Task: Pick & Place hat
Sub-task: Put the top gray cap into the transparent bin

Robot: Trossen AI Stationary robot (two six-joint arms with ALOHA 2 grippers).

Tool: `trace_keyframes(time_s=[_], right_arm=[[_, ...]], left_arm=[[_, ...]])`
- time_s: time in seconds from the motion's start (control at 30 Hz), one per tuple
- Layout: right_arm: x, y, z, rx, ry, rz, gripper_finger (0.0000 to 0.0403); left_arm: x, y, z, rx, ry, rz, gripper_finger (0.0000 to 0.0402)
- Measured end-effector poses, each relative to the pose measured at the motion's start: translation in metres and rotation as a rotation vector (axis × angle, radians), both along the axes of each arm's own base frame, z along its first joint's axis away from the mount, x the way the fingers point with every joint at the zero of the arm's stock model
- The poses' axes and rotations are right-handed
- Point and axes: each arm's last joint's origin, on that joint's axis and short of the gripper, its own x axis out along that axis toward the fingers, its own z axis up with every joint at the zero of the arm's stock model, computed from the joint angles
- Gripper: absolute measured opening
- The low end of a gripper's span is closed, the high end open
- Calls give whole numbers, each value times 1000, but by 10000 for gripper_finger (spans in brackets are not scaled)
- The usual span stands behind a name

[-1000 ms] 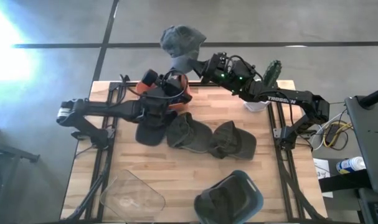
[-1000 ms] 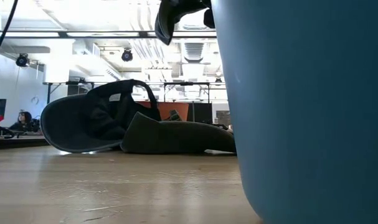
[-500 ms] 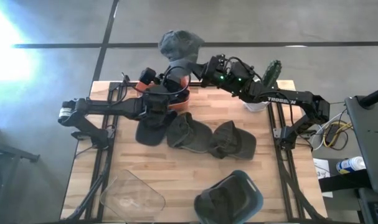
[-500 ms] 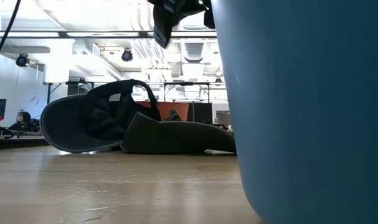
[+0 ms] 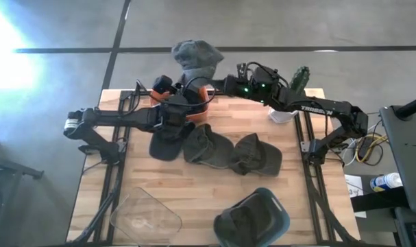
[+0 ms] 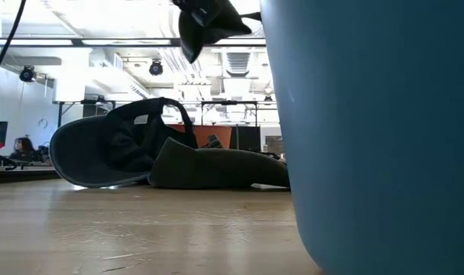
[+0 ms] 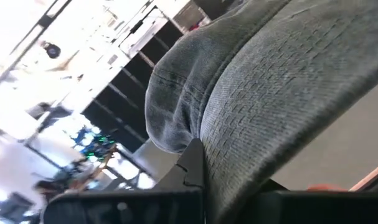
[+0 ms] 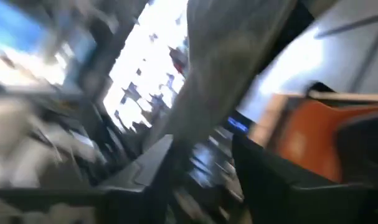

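A grey hat (image 5: 194,53) hangs in the air over the table's far edge, above an orange bowl (image 5: 199,96). My left gripper (image 5: 192,84) reaches up from the table's left and is shut on the hat's lower part; its cloth (image 7: 263,81) fills the left wrist view. My right gripper (image 5: 218,84) stands open just right of the hat, with grey cloth (image 8: 220,68) showing between its fingers. In the low view a dark shape (image 6: 205,19) hangs at the top. My left gripper pinches the hat's lower edge (image 7: 213,149) between its fingers, coming slanting up from the near left. The hat stands above the fingers, lifted clear of the table and the bowl. My right gripper: whether its fingers (image 8: 154,168) touch the cloth, I cannot tell.
A black cap (image 5: 168,140) and two dark olive hats (image 5: 208,147) (image 5: 257,154) lie mid-table. A blue bin (image 5: 279,216) with a hat inside stands at the near edge, a clear container (image 5: 144,218) to its left. A green plant (image 5: 300,79) stands at the far right.
My right gripper has opened and dipped a little beside the grey hat. The hat has shifted a little toward the left and stays lifted, with my left gripper beneath it.
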Motion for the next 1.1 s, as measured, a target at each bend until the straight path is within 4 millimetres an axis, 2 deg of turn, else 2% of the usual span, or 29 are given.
trace_keyframes(time_s=[0.13, 0.27, 0.37, 0.47, 0.57, 0.63, 0.73, 0.8, 0.87, 1.1], right_arm=[[-25, 9, -4, -126, 264, 39, 211], [-57, 19, -3, -243, 476, 86, 236], [-79, 26, 2, -256, 540, 76, 242], [-96, 31, 10, -272, 522, 29, 242], [-108, 34, 19, -284, 482, -28, 237], [-114, 35, 24, -291, 462, -43, 233], [-118, 37, 24, -280, 471, -35, 230], [-119, 37, 24, -275, 471, -45, 229], [-122, 38, 23, -267, 487, -48, 228], [-118, 37, 20, -262, 508, -36, 228]], left_arm=[[-8, -10, -2, 6, 119, 33, 7], [-18, -27, 0, 12, 213, -20, 7], [-20, -42, -3, 6, 260, -141, 7], [-15, -52, -7, -88, 95, -367, 9], [-9, -48, -9, -310, -216, -576, 10], [-8, -44, -16, -506, -306, -684, 10], [-16, -39, -27, -913, -286, -750, 10], [-30, -40, -35, -1217, -180, -723, 10], [-41, -45, -37, -1447, -88, -686, 10], [-74, -66, 10, -1984, -51, -658, 11]])
